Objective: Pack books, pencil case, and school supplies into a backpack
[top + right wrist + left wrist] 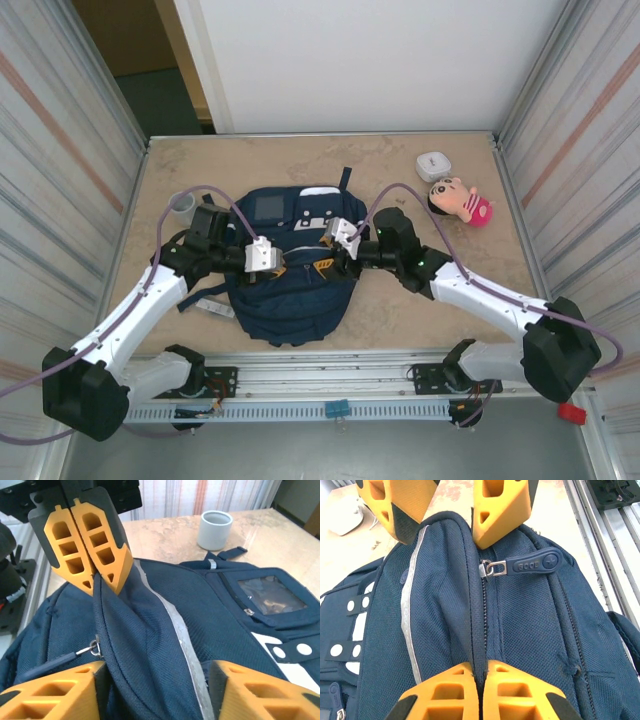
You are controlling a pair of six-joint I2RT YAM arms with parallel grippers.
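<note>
The navy-blue backpack (290,285) lies flat in the middle of the table, its zip closed and the zipper pull (532,566) lying to one side. My left gripper (482,670) is shut on a thin fold of fabric beside the zip, on the bag's left half (277,263). My right gripper (155,682) straddles a thick raised ridge of the same fabric, one pad against the dark cloth and the other against the pale stripe (175,625). It sits on the bag's right half (335,252). The two grippers face each other a short way apart. The books, pencil case and school supplies are out of view.
A grey cup (182,205) stands left of the backpack. A small white rounded case (434,164) and a pink-clothed doll (461,200) lie at the back right. Corrugated walls flank the table and a metal rail (330,372) runs along the near edge.
</note>
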